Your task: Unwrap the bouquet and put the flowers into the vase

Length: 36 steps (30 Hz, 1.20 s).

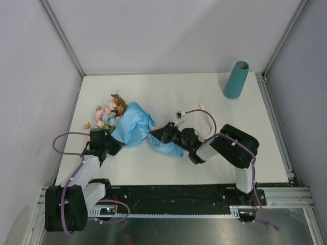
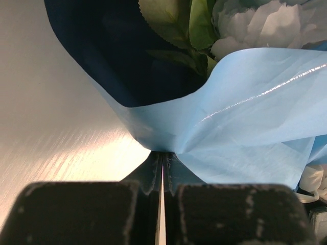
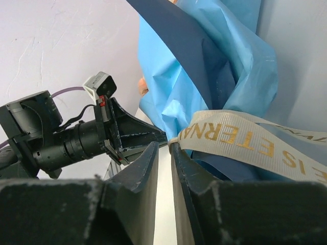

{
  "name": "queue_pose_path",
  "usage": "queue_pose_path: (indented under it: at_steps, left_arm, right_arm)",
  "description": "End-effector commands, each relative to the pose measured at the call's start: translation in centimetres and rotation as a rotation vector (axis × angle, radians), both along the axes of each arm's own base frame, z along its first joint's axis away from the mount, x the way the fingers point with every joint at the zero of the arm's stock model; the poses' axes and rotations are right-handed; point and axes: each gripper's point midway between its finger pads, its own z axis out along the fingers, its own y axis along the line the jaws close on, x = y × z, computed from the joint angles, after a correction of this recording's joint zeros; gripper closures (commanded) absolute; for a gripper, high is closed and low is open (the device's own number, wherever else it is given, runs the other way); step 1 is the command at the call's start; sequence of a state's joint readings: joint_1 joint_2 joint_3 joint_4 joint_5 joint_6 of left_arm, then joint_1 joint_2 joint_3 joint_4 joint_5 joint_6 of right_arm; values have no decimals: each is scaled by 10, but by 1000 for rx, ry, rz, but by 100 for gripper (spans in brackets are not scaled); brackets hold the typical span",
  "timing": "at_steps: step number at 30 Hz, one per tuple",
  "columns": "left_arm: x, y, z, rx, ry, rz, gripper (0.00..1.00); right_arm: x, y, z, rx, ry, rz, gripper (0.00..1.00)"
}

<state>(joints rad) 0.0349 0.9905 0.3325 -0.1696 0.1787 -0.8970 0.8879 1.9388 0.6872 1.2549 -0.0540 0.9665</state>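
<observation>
In my left pincer [image 2: 162,159], clamped tight, is the paper [image 2: 245,112] of the bouquet [image 1: 130,125]. My right pincer [image 3: 163,148] stands narrow, with the ribbon [image 3: 245,140] at its tip; whether it is pinched or just touching, I cannot tell. The vase [image 1: 236,80] stands well beyond.

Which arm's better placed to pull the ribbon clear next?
Right. Its jaws sit at the ribbon, where the bouquet narrows. The left jaws are shut on the wrap, anchoring it.

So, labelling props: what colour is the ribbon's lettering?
Gold, on the flat cream ribbon; right wrist view.
</observation>
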Motion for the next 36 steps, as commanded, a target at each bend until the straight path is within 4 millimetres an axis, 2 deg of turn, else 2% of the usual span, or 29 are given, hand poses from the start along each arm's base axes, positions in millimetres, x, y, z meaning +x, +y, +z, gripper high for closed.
queue_pose_path:
  at_steps: [1, 2, 3, 10, 13, 18, 26, 29, 32, 36]
  left_arm:
    - [1, 6, 4, 47, -15, 0, 100]
    - [1, 5, 4, 44, -15, -1, 100]
    - [1, 5, 5, 39, -14, -2, 100]
    - [2, 2, 8, 24, -23, -6, 100]
    - [2, 2, 9, 22, -27, -6, 100]
    - [2, 1, 9, 18, -25, -4, 100]
    - [2, 1, 9, 18, -24, -3, 100]
    - [2, 2, 8, 19, -23, -2, 100]
    - [2, 2, 8, 20, -25, -1, 100]
    - [2, 3, 8, 28, -27, 0, 100]
  right_arm:
    - [3, 1, 60, 127, -144, -30, 76]
    - [6, 5, 57, 99, -137, -44, 72]
    - [8, 9, 45, 41, -119, -62, 70]
    - [13, 33, 2, -84, 5, -112, 61]
    - [16, 36, -7, -121, 20, -134, 58]
    - [27, 35, -21, -215, 71, -192, 60]
    - [37, 40, -6, -218, 24, -224, 64]
    - [39, 44, 4, -180, -4, -210, 79]
    - [39, 47, 26, -130, -66, -181, 95]
    - [34, 46, 60, -66, -156, -143, 100]
